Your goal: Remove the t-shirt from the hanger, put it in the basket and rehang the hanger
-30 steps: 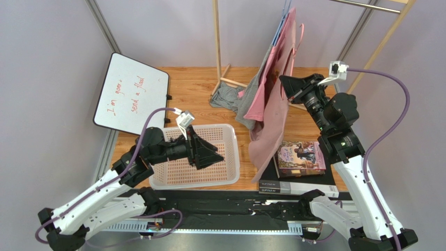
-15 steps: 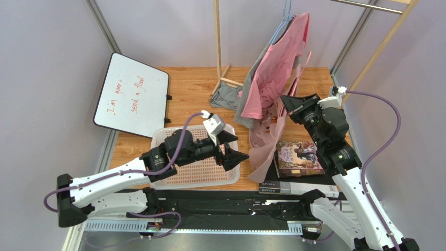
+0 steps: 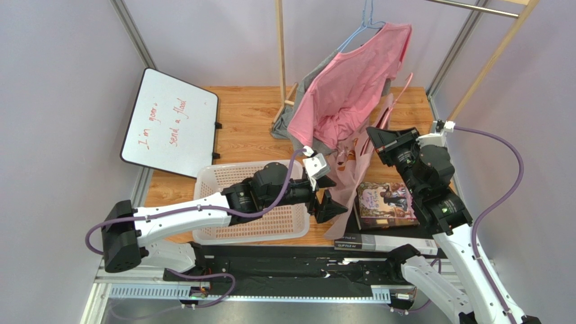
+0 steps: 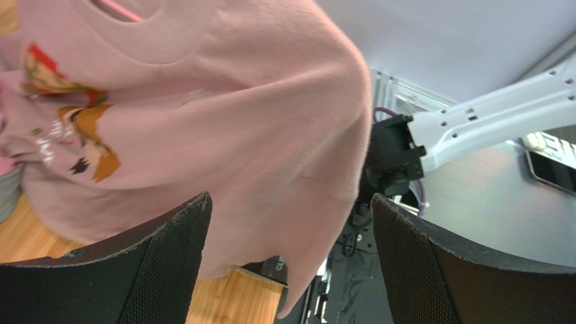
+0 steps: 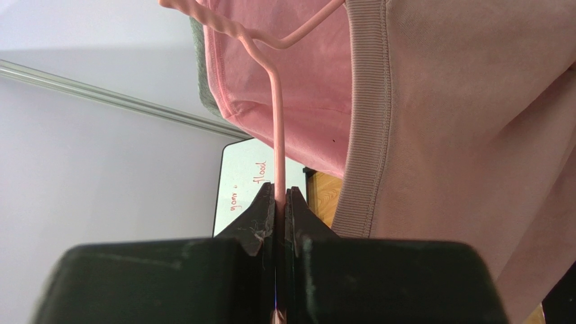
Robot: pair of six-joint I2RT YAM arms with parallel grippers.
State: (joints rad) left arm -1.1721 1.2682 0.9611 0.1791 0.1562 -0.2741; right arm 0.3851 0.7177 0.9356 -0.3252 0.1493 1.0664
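A dusty-pink t-shirt (image 3: 351, 172) with an orange print hangs from a thin pink hanger (image 5: 277, 128). My right gripper (image 3: 376, 137) is shut on the hanger's wire; in the right wrist view the wire runs straight between the closed tips (image 5: 279, 192), with the t-shirt's ribbed collar (image 5: 368, 115) just right of them. My left gripper (image 3: 332, 204) stands open at the t-shirt's lower edge. In the left wrist view the t-shirt (image 4: 236, 121) fills the space beyond the gripper (image 4: 287, 223), its hem drooping between the wide-apart fingers (image 4: 155, 270), gripped by neither.
A brighter pink shirt (image 3: 351, 81) on a blue hanger (image 3: 365, 23) hangs from the wooden rack (image 3: 279, 54), with a grey garment (image 3: 291, 125) behind. A pink basket (image 3: 216, 179) lies under my left arm. Books (image 3: 389, 202) sit at right, a whiteboard (image 3: 172, 121) at left.
My left arm swung right from over the basket to the t-shirt's hem, its jaws widening. My right gripper, still holding the hanger, came down and nearer. The rack's bright pink shirt swung.
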